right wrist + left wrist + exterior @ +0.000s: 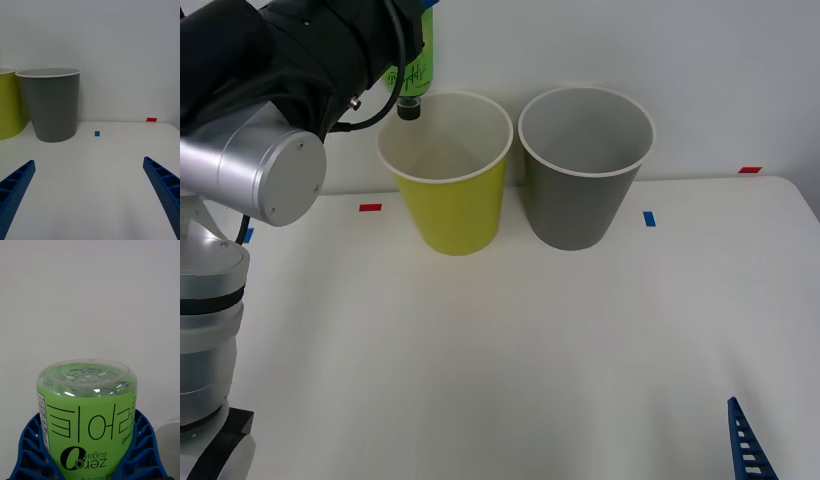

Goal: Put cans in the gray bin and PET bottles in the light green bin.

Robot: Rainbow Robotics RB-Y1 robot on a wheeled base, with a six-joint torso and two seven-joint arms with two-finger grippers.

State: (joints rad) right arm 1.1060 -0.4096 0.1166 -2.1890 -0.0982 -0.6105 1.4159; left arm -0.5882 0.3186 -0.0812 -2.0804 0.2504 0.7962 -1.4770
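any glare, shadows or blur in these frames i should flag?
Front view: soft even light, faint shadows under the light green bin and gray bin. Left wrist view: small highlights on the clear base of the PET bottle, in the left pincer. Right wrist view: sharp, no glare.

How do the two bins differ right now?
The yellow-green plastic bin stands toward the robot's left; the dark gray plastic bin stands beside it on the right. The left gripper holds the green-labelled bottle cap-down over the yellow-green bin's rim; nothing hangs over the gray one. Both are upright, tapered, similar in size.
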